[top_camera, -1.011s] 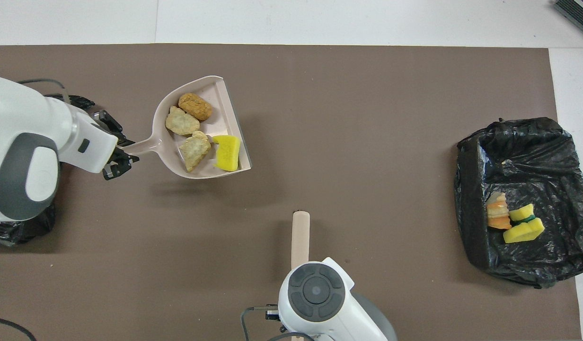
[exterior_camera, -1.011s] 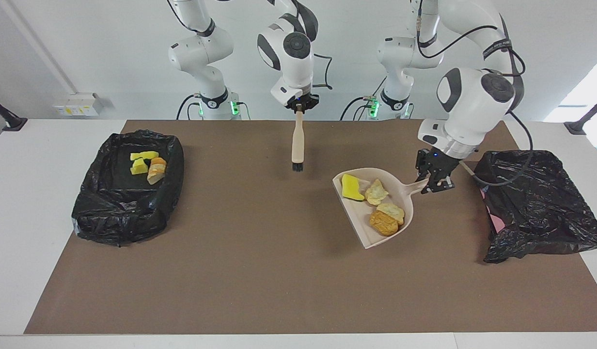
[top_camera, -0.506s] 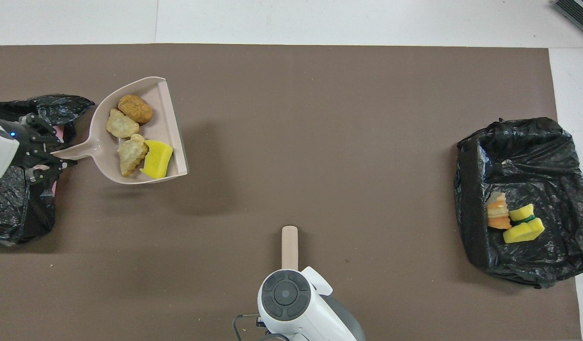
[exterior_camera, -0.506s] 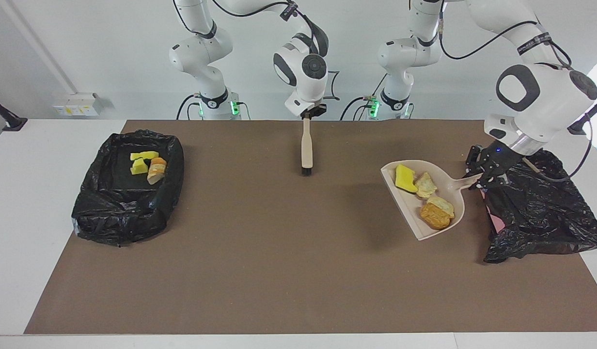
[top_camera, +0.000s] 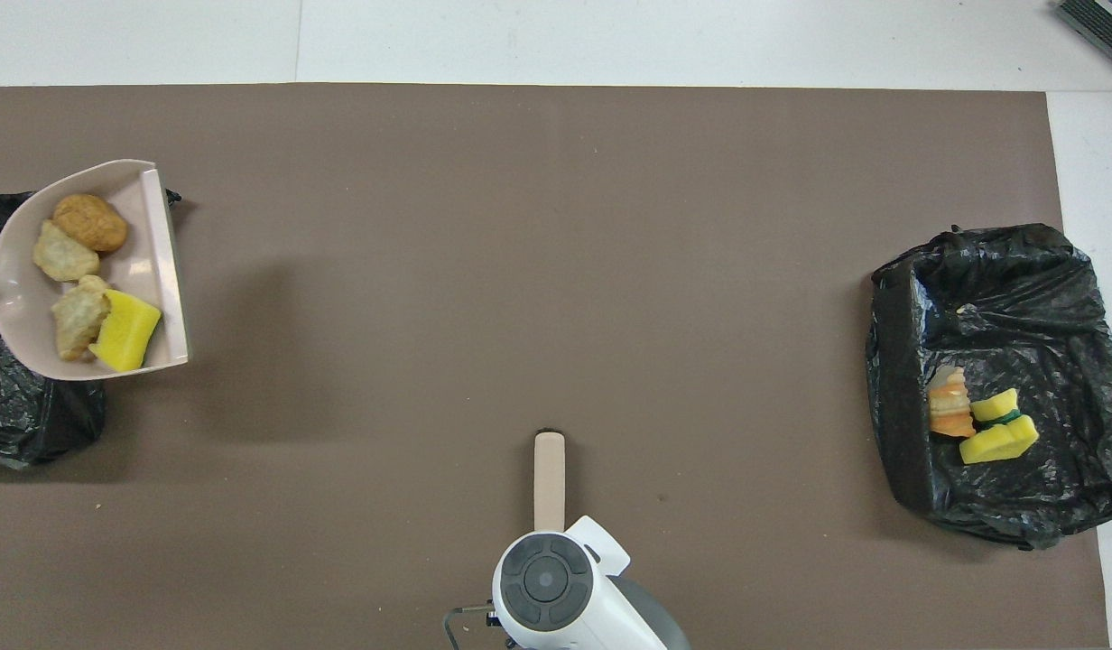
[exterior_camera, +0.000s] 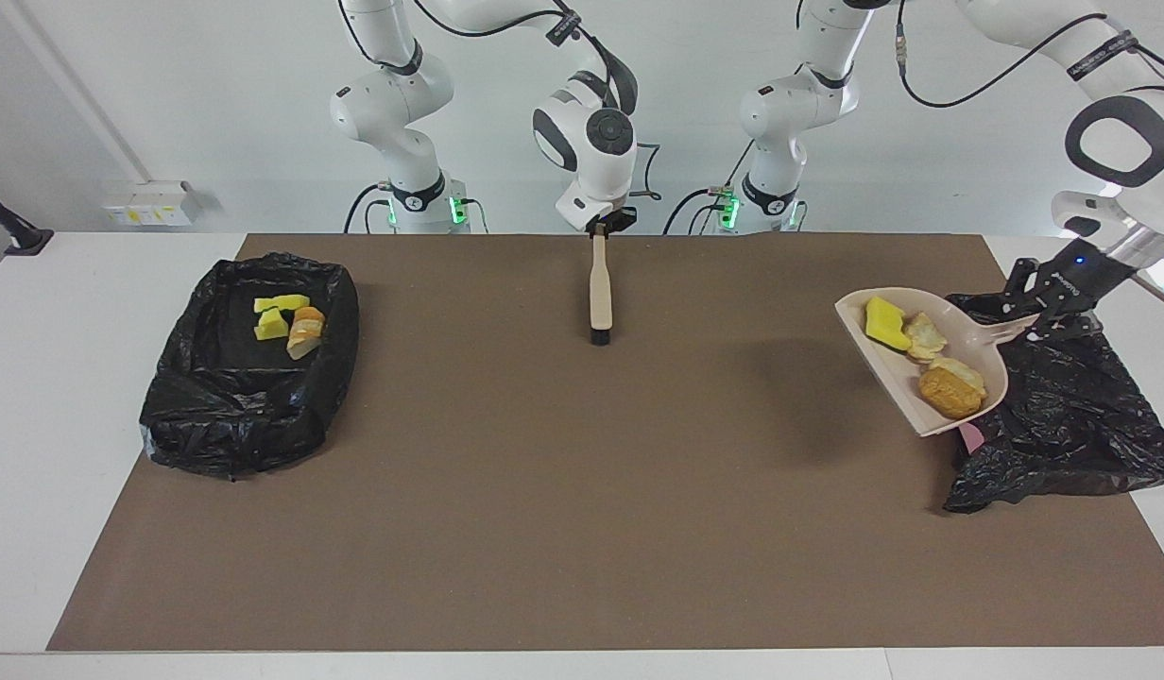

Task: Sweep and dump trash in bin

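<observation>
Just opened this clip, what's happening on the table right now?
The left end effector holds a beige plastic dustpan by its handle, raised at the edge of the black-bagged bin at the left arm's end, carrying four foam chunks, not yet dumped. The right end effector holds a beige-handled black-bristled brush nearly level, bristles down. Three chunks lie in the other black-lined bin.

Seven pieces of trash show, four in the one dustpan (exterior_camera: 922, 412) (a yellow piece (exterior_camera: 885, 321), two pale ones (exterior_camera: 923, 335), an orange-brown one (exterior_camera: 946, 393)) and three (exterior_camera: 289, 323) in one of two black-lined bins (exterior_camera: 213, 425), plus one brush (exterior_camera: 600, 297) and two arms.
</observation>
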Action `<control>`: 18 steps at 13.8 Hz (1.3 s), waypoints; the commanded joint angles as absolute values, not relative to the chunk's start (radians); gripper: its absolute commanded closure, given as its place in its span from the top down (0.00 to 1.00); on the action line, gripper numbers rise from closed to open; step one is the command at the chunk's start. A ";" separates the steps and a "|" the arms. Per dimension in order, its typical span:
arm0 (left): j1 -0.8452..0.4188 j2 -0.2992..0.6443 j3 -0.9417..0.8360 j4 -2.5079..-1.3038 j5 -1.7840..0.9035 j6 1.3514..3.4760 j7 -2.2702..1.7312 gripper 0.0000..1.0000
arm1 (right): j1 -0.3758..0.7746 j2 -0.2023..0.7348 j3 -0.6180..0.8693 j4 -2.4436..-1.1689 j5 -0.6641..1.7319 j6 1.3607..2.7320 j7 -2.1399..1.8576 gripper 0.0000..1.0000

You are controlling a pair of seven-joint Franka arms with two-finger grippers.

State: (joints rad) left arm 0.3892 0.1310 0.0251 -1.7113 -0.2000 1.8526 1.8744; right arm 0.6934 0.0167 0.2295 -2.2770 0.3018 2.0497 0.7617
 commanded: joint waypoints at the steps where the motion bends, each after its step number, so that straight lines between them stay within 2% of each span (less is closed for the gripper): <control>1: 0.454 0.201 0.017 -1.588 -0.140 1.821 1.942 0.00 | 0.693 0.002 0.227 -2.278 0.229 2.074 0.742 1.00; 4: 0.472 0.236 0.017 -1.537 0.004 1.883 1.997 0.00 | 0.667 -0.003 0.215 -2.218 0.204 2.072 0.739 1.00; 7: 0.477 0.235 0.018 -1.549 0.095 2.026 2.006 0.00 | 0.547 -0.017 0.215 -2.149 0.126 2.063 0.730 1.00; 9: 0.480 0.236 0.021 -1.552 0.147 2.043 2.000 0.00 | 0.467 -0.018 0.215 -2.094 0.083 2.057 0.729 1.00; 12: 0.454 0.230 0.023 -1.552 0.364 2.060 1.994 0.00 | 0.359 -0.012 0.218 -2.022 -0.056 2.033 0.723 1.00; 15: 0.454 0.221 0.023 -1.552 0.474 2.089 1.994 0.00 | 0.289 -0.014 0.209 -1.976 -0.097 2.014 0.652 1.00; 18: 0.425 0.207 0.023 -1.554 0.628 2.091 1.994 0.00 | 0.273 -0.025 0.095 -1.907 -0.092 1.979 0.537 1.00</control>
